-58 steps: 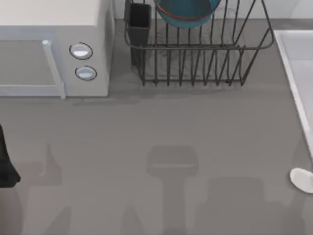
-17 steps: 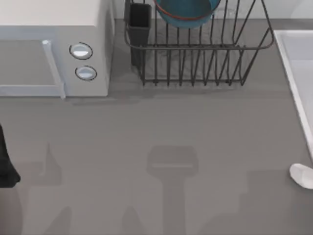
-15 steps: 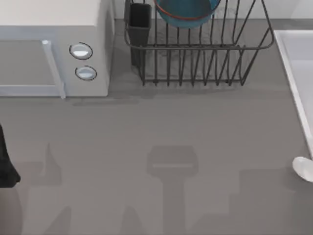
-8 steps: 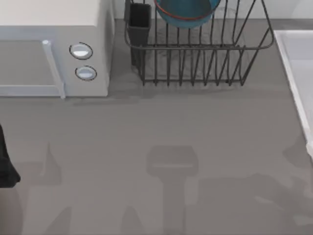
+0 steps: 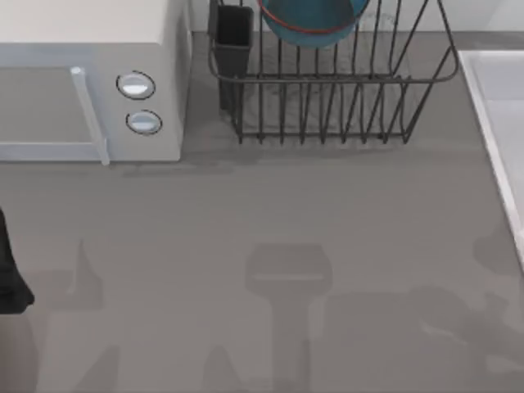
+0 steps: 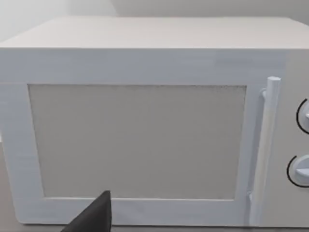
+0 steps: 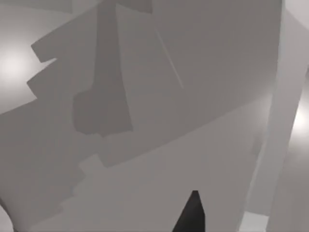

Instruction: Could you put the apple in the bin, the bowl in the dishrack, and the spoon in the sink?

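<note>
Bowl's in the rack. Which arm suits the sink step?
Right, likely: the sink lies at the top view's right edge; the left arm sits at the far left, facing the microwave.

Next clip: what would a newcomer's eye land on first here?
Probably the round blue glazed bowl with its reddish-brown rim, sitting in the black wire dishrack at the top view's far edge. To its left stands the white microwave with two round knobs, which the left wrist view faces head-on. The pale sink's raised rim runs along the right edge.
</note>
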`<move>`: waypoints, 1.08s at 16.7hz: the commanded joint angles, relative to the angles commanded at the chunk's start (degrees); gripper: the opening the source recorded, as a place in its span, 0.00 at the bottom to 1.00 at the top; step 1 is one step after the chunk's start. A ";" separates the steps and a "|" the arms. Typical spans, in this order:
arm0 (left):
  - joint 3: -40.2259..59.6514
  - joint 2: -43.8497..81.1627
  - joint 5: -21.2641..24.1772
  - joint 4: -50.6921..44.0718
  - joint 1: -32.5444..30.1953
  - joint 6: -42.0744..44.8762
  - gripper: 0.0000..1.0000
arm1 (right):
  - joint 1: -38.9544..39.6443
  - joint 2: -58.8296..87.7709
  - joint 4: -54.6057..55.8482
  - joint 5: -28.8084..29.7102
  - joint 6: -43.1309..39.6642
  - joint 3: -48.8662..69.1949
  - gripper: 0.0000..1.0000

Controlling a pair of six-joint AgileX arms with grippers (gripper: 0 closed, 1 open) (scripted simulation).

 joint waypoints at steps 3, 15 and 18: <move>0.00 0.00 0.00 0.00 0.00 0.00 1.00 | -0.25 5.28 -2.21 0.03 -0.40 6.79 0.00; 0.00 0.00 0.00 0.00 0.00 0.00 1.00 | -1.27 44.40 -18.00 0.25 -2.05 60.82 0.00; 0.00 0.00 0.00 0.00 0.00 0.00 1.00 | -1.49 54.29 -21.71 0.31 -1.90 74.85 0.00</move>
